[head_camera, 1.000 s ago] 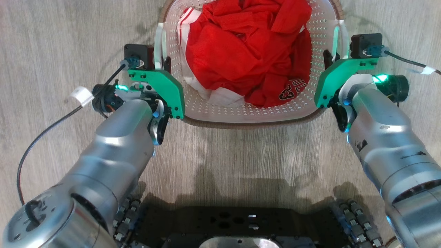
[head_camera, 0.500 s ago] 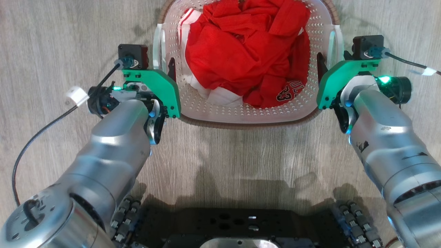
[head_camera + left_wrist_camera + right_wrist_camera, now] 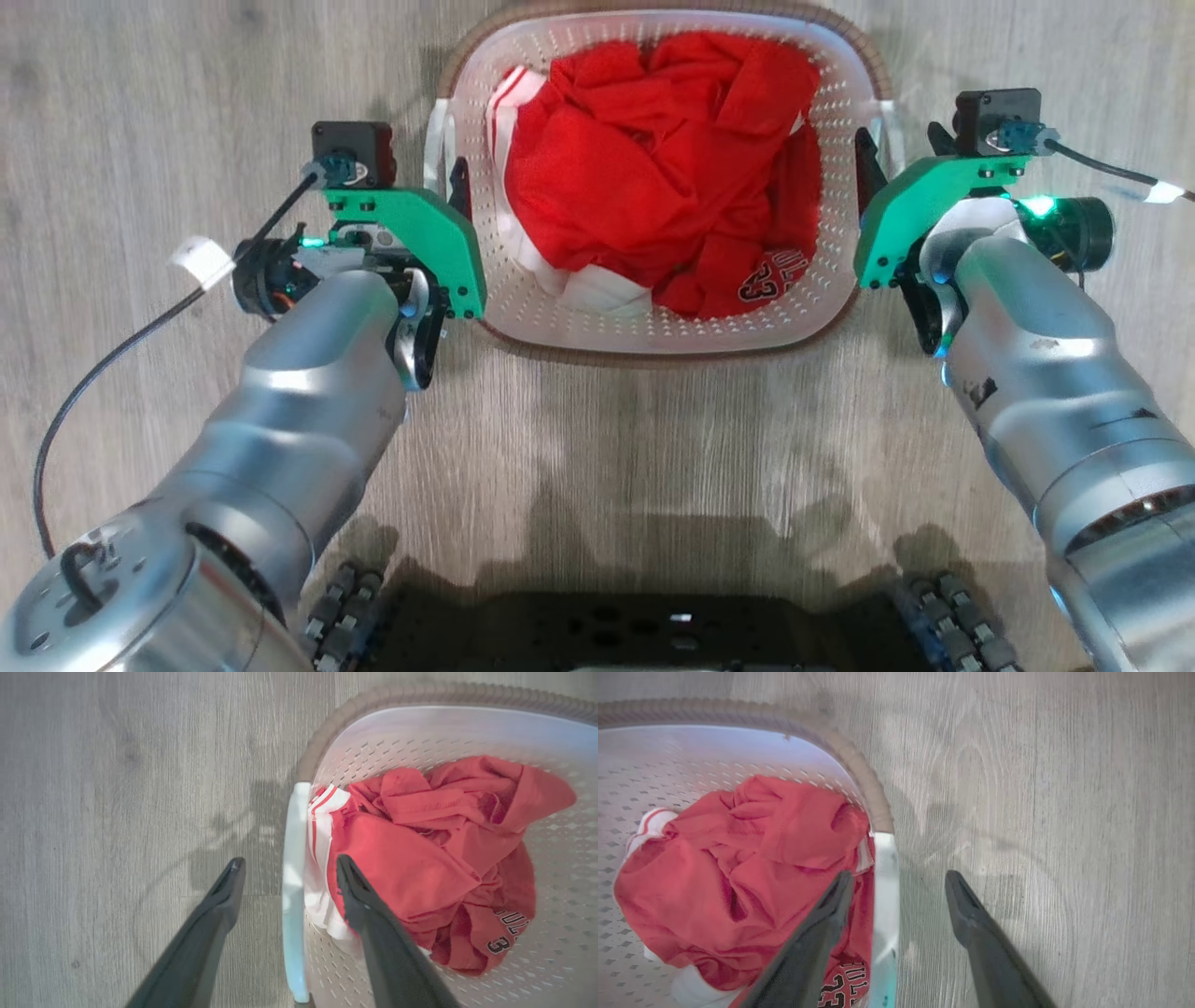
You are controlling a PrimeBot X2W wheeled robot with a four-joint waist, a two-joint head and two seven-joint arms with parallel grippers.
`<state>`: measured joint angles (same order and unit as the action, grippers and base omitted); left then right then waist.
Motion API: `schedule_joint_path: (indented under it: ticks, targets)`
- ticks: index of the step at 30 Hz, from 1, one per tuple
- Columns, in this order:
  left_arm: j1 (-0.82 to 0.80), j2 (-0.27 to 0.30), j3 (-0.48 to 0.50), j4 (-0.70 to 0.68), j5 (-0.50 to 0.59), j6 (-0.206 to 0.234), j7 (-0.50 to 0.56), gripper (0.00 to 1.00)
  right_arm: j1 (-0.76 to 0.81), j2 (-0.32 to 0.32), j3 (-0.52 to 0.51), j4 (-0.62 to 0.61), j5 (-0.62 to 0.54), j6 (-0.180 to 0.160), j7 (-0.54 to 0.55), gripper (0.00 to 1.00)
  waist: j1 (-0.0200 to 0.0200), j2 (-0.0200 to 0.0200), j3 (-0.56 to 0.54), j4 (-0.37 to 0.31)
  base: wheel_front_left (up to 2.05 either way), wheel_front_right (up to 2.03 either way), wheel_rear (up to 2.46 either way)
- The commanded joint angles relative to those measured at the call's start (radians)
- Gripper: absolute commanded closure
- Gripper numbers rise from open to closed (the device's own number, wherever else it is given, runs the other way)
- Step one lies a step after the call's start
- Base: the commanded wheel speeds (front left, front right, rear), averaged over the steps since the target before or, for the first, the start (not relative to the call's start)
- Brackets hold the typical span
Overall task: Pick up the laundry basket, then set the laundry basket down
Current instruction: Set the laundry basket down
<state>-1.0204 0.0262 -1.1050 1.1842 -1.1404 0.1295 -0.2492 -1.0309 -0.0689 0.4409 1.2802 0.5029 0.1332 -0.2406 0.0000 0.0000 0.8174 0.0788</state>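
Quick look at this one. The laundry basket (image 3: 597, 327) sits on the wood-look floor (image 3: 597, 439) right in front of the bot, between both arms, w/ a heap of red clothes (image 3: 653, 177) in it.

The left hand (image 3: 288, 861) is spread wide and straddles the left handle (image 3: 294, 905). One finger is outside over the floor, the other is inside the basket, and neither looks to be touching the handle. The right hand (image 3: 899, 874) mirrors that around the right handle (image 3: 885, 896), also spread. So nothing is gripped atm and the basket's weight is on the floor, afaict.

What I'd worry about from here, imo:

- The inner left finger is just beside the red/white fabric. If the hand closes as is, it could pinch cloth along w/ the handle, which gives a mushy grip that may slip once the load comes up.
- Same on the right side, where the inner finger hangs over the jersey edge.
- The handles look like thin, smooth plastic strips. A shallow bite near the fingertips could let one slide out.
- If one side grabs or lifts before the other, the basket tilts and the clothes shift or spill.
- Can't tell how deep the fingers reach below the handles, so bite depth is a guess.
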Motion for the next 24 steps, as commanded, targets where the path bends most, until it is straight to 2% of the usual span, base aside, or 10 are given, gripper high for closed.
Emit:
schedule_joint_path:
  ticks: [1, 6, 11, 18, 24]
  targets:
    - [0.012, 0.024, 0.032, -0.006, 0.016, 0.003, -0.012, 0.0, 0.024, 0.019, 0.015, -0.017, 0.01, -0.002, -0.017, 0.0, 0.0, 0.0, -0.025, -0.004, 0.0, 0.0, 0.0]
    - [0.03, 0.042, 0.112, -0.044, 0.093, 0.001, -0.012, 0.0, 0.031, 0.019, 0.004, -0.058, 0.013, -0.002, -0.021, 0.0, 0.0, 0.0, -0.091, -0.014, 0.0, 0.0, 0.0]
    - [0.094, 0.069, 0.214, -0.122, 0.198, 0.0, -0.012, 0.0, 0.073, 0.019, -0.059, -0.144, -0.043, -0.002, -0.021, 0.0, 0.0, 0.0, -0.174, -0.024, 0.0, 0.0, 0.0]
    - [0.253, 0.096, 0.406, -0.286, 0.383, 0.007, -0.012, 0.0, 0.216, 0.019, -0.166, -0.316, -0.148, -0.002, -0.021, 0.0, 0.0, 0.0, -0.329, -0.031, 0.0, 0.0, 0.0]
    - [0.413, 0.096, 0.56, -0.436, 0.556, -0.002, -0.013, 0.0, 0.356, 0.019, -0.195, -0.463, -0.2, -0.002, -0.021, 0.0, 0.0, 0.0, -0.454, -0.034, 0.0, 0.0, 0.0]
